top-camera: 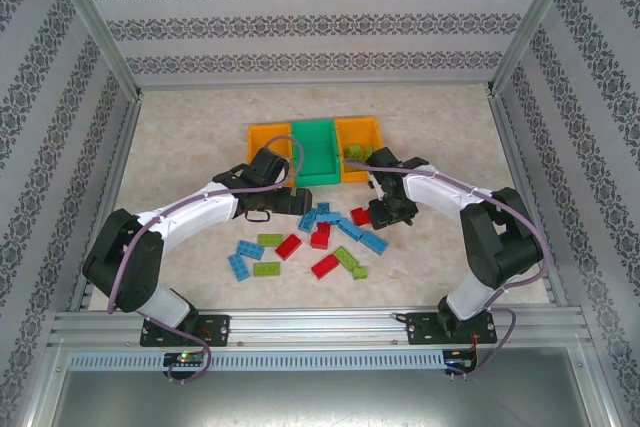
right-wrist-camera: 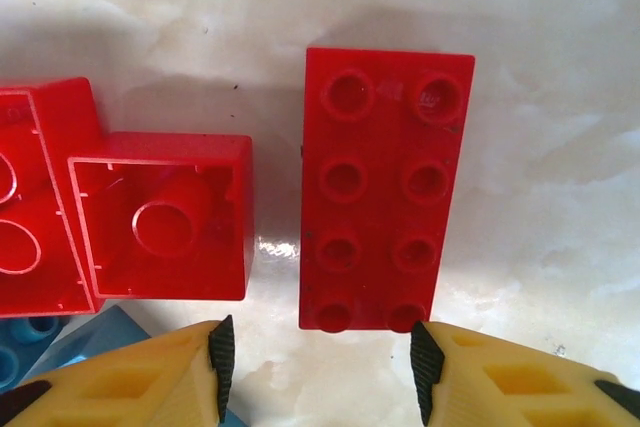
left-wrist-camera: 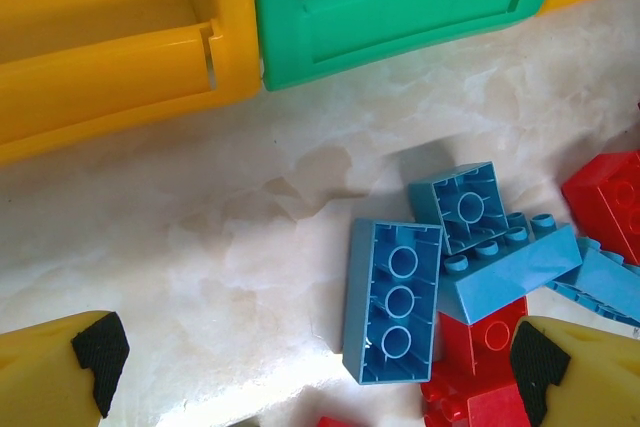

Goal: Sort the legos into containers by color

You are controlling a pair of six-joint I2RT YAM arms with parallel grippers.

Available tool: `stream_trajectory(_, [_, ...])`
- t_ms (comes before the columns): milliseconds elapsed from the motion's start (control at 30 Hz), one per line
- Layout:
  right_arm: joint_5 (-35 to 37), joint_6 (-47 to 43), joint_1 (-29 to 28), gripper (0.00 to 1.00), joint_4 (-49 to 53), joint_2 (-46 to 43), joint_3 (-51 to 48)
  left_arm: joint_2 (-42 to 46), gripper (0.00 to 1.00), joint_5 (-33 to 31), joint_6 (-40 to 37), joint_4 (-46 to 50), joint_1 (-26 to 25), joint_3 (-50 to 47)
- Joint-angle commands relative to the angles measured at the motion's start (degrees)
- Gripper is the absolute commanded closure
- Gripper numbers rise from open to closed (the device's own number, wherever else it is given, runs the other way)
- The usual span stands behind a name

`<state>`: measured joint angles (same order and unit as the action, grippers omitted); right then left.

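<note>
Patterned walls (top-camera: 300, 27), pale marbled tabletop (top-camera: 190, 147)

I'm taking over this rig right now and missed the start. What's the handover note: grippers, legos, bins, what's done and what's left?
Left gripper: open, empty, above the blue bricks, near the green bin.
Right gripper: open, fingers astride the end of a red brick, no grip yet.
Done: the right orange bin holds a few lime green pieces.
Left: red, blue and green legos lie scattered on the table between the arms.
</note>
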<state>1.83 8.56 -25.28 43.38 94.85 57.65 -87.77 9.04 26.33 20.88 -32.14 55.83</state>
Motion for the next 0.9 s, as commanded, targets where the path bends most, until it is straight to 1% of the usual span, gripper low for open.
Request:
stream_trajectory(0, [1.02,-0.79,-0.25,0.45,0.46,2.72,0.51,-0.21,0.0,0.61,-0.89,-1.38,0.39,0.5])
stream_trajectory(200, [4.13,-0.49,0.21,0.44,0.72,6.19,2.22,-0.11,0.0,0.43,-0.85,-1.2,0.41,0.46])
stream_trajectory(300, [5.4,-0.64,0.53,0.44,0.75,6.42,2.86,0.09,0.0,0.3,-0.92,-1.2,0.39,0.25])
stream_trajectory(400, [5.87,-0.42,1.0,0.42,0.5,6.27,3.27,-0.03,0.0,0.36,-0.68,-1.44,0.41,0.05])
stream_trajectory(633, [3.75,1.06,0.91,0.38,0.36,6.65,4.74,0.23,0.0,0.11,-0.63,-1.56,0.41,-0.29])
stream_trajectory(867, [2.09,2.09,-0.03,0.37,0.1,6.8,5.11,0.73,0.0,-0.42,-0.8,-1.55,0.41,-0.76])
